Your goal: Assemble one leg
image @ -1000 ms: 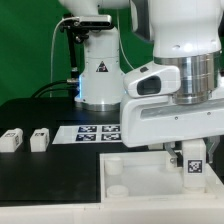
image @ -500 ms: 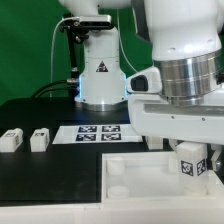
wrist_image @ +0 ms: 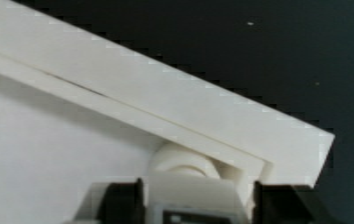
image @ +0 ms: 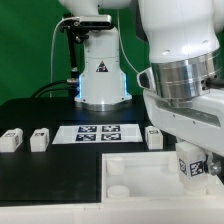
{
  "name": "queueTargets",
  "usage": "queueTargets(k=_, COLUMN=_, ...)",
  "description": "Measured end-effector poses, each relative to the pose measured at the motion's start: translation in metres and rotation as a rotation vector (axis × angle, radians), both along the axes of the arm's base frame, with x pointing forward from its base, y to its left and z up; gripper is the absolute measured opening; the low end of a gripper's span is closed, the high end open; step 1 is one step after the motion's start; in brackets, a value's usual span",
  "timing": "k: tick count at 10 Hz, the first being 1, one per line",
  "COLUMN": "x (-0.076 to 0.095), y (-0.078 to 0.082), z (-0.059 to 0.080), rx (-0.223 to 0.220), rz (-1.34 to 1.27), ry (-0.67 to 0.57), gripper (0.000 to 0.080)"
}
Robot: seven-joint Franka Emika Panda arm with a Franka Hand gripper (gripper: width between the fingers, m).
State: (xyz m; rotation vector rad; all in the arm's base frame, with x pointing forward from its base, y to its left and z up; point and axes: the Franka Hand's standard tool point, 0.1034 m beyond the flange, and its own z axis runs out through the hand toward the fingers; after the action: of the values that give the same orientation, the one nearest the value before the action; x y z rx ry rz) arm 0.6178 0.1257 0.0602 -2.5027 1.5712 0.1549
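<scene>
Exterior view: your gripper (image: 193, 158) grips one leg (image: 189, 170) at the corner of the panel (image: 140, 166). I judge it fetched and seated; you have screwing left.

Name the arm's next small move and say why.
Likely finish this turn of the leg, then let go to re-grip it for another. The pincer is shut on the leg; the wrist view shows it right at the panel's corner, and the exterior view shows it leaning low over the panel.
</scene>
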Motion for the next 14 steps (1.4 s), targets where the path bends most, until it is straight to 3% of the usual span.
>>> queueTargets(k=1, x=0.000, y=0.000, z=0.000, rx=0.000, rz=0.000, ry=0.000, gripper=0.0375)
queueTargets(k=2, x=0.000, y=0.000, z=0.000, rx=0.000, rz=0.020, ry=-0.004, gripper=0.0555)
queueTargets(k=3, x=0.000, y=0.000, z=0.000, rx=0.000, rz=0.068, ry=-0.014, gripper=0.0623)
queueTargets(k=4, x=-0.003, y=0.001, z=0.003, rx=0.003, rz=0.104, ry=-0.009, gripper=0.0641)
queueTargets(k=6, x=-0.005, y=0.001, z=0.018, rx=-0.034, rz=0.475, ry=-0.070, gripper=0.0648)
queueTargets(k=7, x=-0.007, y=0.001, z=0.019, rx=-0.057, rz=0.646, ry=-0.100, gripper=0.0648)
queueTargets(k=10, x=-0.007, y=-0.001, z=0.016, rx=-0.062, rz=0.903, ry=-0.141, gripper=0.0649)
queueTargets(k=13, x=-0.003, y=-0.001, z=0.013, rx=-0.111, rz=1.296, ry=-0.209, gripper=0.0649)
queueTargets(k=14, x=-0.004, y=-0.001, z=0.013, rx=-0.111, rz=1.246, ry=-0.200, gripper=0.0522)
